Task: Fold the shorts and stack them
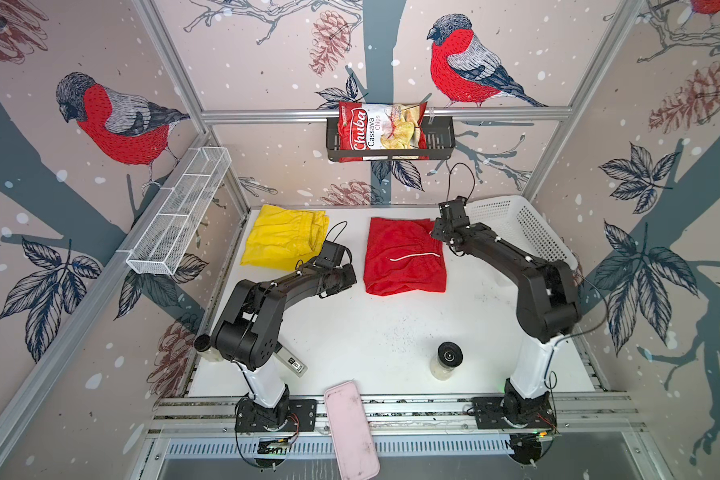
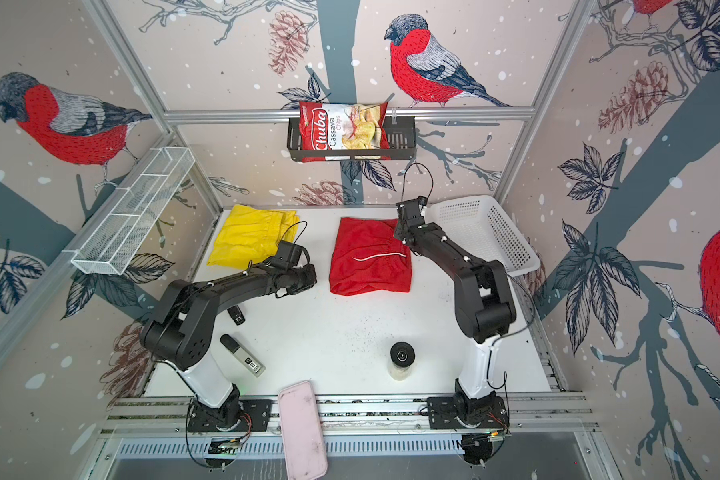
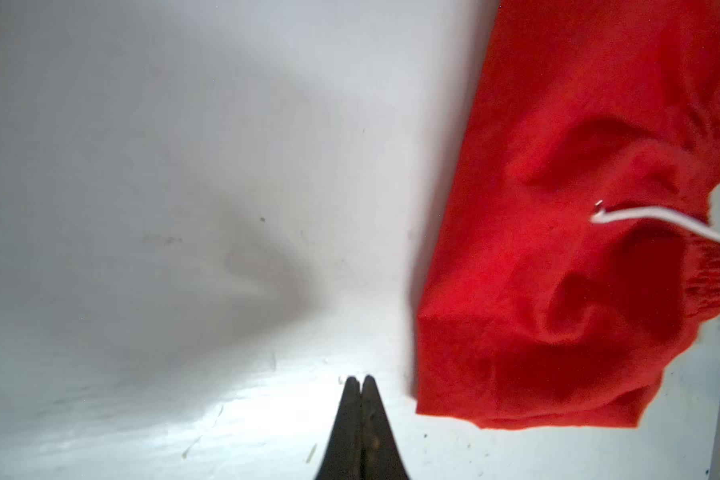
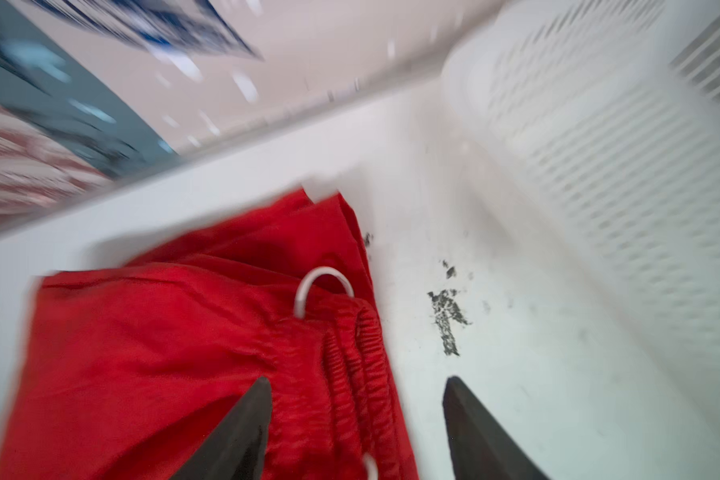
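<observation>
So the red shorts point(image 1: 406, 259) lie folded at the back of the white table point(image 1: 391, 332), with the yellow shorts point(image 1: 281, 239) apart on their left. The left gripper point(image 3: 360, 379) is pinched closed on nothing beside the red pair, and the right gripper point(image 4: 357, 380) gapes over the waistband point(image 4: 350, 357), holding nothing

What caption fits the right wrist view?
Open right gripper over the elastic waistband of the red shorts, white drawstring loop showing, white basket beside.
</observation>
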Tool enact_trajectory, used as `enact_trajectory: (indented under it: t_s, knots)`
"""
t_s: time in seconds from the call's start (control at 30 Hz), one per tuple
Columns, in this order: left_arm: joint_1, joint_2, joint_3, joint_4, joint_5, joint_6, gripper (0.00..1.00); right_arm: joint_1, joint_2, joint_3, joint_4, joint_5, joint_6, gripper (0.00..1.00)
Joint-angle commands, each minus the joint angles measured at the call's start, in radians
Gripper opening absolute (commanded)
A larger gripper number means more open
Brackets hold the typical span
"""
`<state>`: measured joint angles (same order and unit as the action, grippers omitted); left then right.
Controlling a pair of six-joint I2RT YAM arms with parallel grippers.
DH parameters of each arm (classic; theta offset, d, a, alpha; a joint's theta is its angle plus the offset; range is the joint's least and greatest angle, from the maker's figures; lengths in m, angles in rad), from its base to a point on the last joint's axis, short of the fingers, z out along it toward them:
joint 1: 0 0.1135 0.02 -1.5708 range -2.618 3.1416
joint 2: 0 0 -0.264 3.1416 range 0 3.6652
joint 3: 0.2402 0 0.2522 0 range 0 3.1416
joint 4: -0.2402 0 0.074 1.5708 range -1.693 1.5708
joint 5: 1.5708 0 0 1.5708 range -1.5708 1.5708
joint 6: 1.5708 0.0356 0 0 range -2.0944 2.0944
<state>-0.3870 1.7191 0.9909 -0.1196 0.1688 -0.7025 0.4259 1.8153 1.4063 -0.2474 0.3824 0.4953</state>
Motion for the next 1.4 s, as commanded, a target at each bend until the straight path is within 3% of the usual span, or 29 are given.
enact_trajectory:
  t_s: [0.0, 0.13, 0.27, 0.53, 0.73, 1.0, 1.2, 1.37]
  knots:
    - [0.003, -0.009, 0.051, 0.081, -0.018, 0.004, 0.01, 0.065, -0.117, -0.111, 0.112, 0.127, -0.042, 0.69]
    - [0.008, 0.059, 0.168, 0.162, 0.022, 0.006, 0.07, 0.174, -0.194, -0.235, 0.155, 0.027, -0.034, 0.65]
    - [0.008, 0.191, 0.338, 0.231, 0.092, 0.008, 0.25, 0.238, -0.178, -0.331, 0.196, -0.085, 0.052, 0.64]
    - [-0.001, 0.510, 0.630, 0.333, 0.271, -0.028, 0.33, 0.260, -0.070, -0.505, 0.371, -0.163, 0.145, 0.60]
    - [-0.004, 0.689, 0.792, 0.267, 0.285, -0.067, 0.33, 0.233, -0.062, -0.679, 0.460, -0.198, 0.190, 0.36]
    - [-0.010, 0.659, 0.752, 0.107, 0.110, -0.019, 0.29, 0.222, -0.194, -0.791, 0.380, -0.182, 0.198, 0.28]
    - [0.013, 0.635, 0.683, 0.151, 0.149, -0.026, 0.28, 0.207, -0.362, -0.633, 0.262, -0.112, 0.122, 0.33]
    - [0.013, 0.580, 0.626, 0.171, 0.158, -0.032, 0.28, 0.160, -0.267, -0.467, 0.254, -0.173, 0.086, 0.33]
